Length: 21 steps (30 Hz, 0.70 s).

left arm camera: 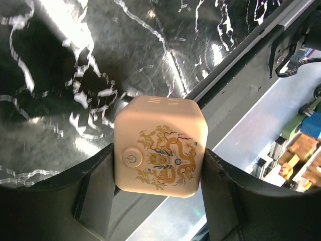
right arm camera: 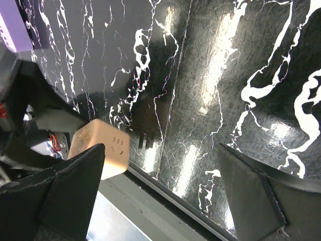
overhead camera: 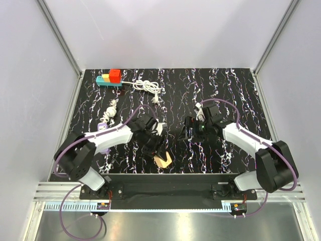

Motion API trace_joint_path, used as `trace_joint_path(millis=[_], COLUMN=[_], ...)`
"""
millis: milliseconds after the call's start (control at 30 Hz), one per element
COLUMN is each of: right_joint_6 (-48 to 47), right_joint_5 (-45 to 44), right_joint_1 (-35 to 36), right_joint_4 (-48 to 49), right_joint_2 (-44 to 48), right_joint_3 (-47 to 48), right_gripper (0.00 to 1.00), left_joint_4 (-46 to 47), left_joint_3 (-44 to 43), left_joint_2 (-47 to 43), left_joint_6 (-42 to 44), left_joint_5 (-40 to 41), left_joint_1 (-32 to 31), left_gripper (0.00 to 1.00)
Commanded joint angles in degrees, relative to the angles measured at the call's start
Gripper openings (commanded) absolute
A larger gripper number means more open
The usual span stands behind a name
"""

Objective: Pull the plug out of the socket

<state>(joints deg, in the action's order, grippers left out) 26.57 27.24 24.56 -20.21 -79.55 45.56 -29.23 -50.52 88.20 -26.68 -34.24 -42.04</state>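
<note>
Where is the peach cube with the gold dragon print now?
Top view, left of centre: the peach cube is held in the left gripper, by the black marbled table's near edge.

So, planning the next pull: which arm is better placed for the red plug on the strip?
Probably right: the right gripper is open and empty, while the left gripper grips a peach cube. The red plug sits on the teal strip, far left, so a long reach.

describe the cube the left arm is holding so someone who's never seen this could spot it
On the black marbled table, look near the front edge, just left of centre, where the left arm reaches down. Between its jaws is a pale peach cube, set apart by its gold dragon print and round power button.
</note>
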Motion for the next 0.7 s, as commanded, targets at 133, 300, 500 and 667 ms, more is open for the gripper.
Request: trace_joint_path(millis=[133, 300, 500, 667], right_joint_6=[-2.04, -3.10, -3.80, -3.89], right_joint_5=[3.25, 3.17, 2.64, 3.52], right_joint_1=[-1.18, -1.35, -1.44, -1.44], right_joint_4=[1.05, 1.13, 1.13, 1.13], right_joint_2=[-0.17, -0.69, -1.75, -2.19], right_joint_3=[-0.21, -0.30, -0.82, -0.56], right_gripper=[1.00, 1.00, 1.00, 1.00], left_joint_4=[-2.49, -5.91, -8.12, -8.56], left_joint_3=[-5.98, -8.01, -9.86, -10.30], left_joint_2=[6.54, 7.77, 8.56, 7.95], left_joint_6=[5.05, 6.37, 7.87, 9.10], left_joint_5=[-0.84, 6.63, 11.38, 14.19], left_joint_1=[-0.23, -0.23, -0.23, -0.23], left_gripper=[0.06, 0.31, 0.57, 0.73])
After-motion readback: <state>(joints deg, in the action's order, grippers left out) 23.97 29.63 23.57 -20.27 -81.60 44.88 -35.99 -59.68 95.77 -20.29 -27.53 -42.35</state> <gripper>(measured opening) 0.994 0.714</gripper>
